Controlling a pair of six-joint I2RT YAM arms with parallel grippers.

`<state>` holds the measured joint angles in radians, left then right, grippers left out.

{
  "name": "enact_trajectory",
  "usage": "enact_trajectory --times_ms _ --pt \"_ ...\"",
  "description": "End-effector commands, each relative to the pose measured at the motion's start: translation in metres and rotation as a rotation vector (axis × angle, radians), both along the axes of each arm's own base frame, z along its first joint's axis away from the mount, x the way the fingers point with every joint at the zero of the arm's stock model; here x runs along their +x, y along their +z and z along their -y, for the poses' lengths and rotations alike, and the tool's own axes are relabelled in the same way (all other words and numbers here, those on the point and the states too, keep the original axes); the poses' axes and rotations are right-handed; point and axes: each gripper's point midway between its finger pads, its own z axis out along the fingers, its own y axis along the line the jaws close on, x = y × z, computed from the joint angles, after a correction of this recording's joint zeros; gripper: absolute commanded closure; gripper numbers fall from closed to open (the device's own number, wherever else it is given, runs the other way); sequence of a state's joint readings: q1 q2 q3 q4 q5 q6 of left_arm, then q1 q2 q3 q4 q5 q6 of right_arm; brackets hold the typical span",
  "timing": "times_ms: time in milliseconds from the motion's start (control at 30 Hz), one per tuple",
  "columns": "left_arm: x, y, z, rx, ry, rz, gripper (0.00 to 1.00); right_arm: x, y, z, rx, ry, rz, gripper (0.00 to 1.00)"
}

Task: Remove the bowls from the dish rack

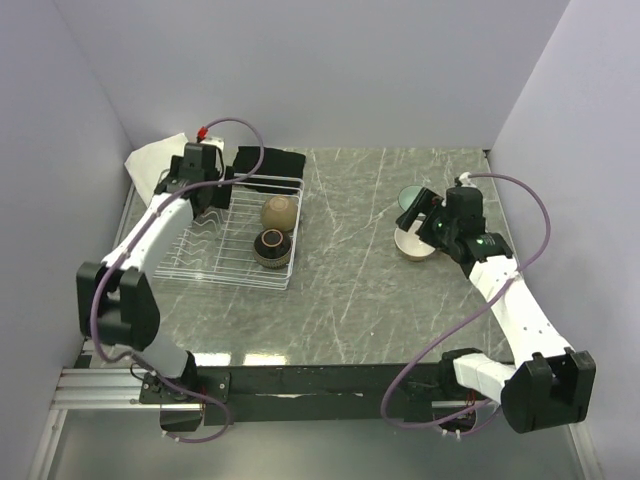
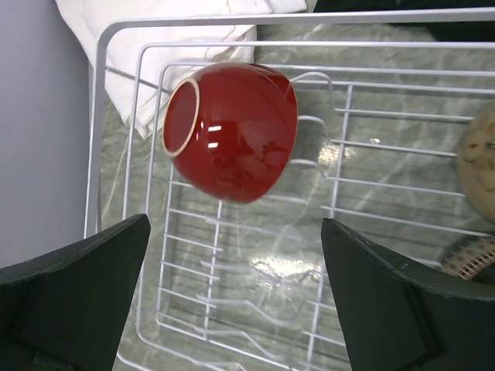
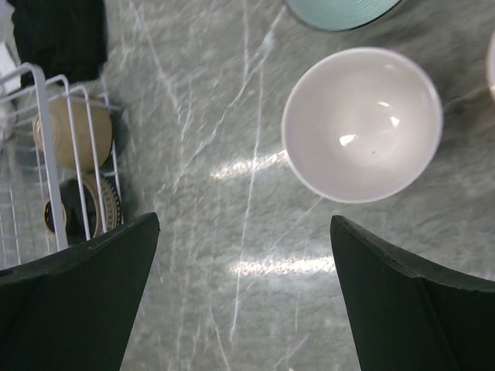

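Dark red bowl on its side in the white wire rack, just ahead of my left pincer. Beige bowl upright, ahead-right of my right pincer, teal one just beyond.

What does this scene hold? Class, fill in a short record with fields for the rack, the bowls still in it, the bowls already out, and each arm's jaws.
rack: white wire dish rack, on the left of the table
bowls in rack: red bowl, on its side; tan bowl; dark brown bowl
bowls on table: pale bowl, upright; teal bowl, just behind it
left jaws: open, over the red bowl, not gripping it
right jaws: open, empty, near the pale bowl
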<state>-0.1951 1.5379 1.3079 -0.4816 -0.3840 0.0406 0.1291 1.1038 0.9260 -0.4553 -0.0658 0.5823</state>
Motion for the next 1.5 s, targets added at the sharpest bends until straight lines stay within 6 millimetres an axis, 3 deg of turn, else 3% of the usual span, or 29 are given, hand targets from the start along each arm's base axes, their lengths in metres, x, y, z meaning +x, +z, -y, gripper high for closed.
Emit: enact_trajectory --times_ms 0,33,100,233,467,700,1100,1467 --pt "0.017 0.0 -0.01 0.073 -0.032 -0.056 0.01 0.004 0.017 -0.023 0.024 0.088 0.082 0.0" --pt "0.021 -0.01 -0.012 0.085 -0.035 -0.087 0.01 0.004 0.017 -0.026 0.026 0.097 0.08 0.0" --pt "0.028 -0.007 -0.016 0.104 -0.033 -0.098 0.01 0.003 0.016 -0.033 0.036 0.123 0.082 0.0" --pt "0.04 -0.022 -0.02 0.126 -0.046 -0.146 0.01 0.003 0.013 -0.038 0.045 0.143 0.076 0.0" --pt "0.057 -0.031 -0.018 0.123 -0.041 -0.155 0.01 0.003 0.012 -0.045 0.047 0.173 0.077 0.0" --pt "0.064 -0.05 -0.021 0.152 -0.029 -0.201 0.01 0.004 0.009 -0.046 0.045 0.179 0.07 0.0" --pt "0.069 -0.06 -0.027 0.189 -0.008 -0.226 0.01 0.006 0.001 -0.056 0.07 0.228 0.041 0.0" --pt "0.066 -0.053 -0.031 0.208 0.006 -0.22 0.25 0.006 0.0 -0.057 0.073 0.235 0.038 0.01"
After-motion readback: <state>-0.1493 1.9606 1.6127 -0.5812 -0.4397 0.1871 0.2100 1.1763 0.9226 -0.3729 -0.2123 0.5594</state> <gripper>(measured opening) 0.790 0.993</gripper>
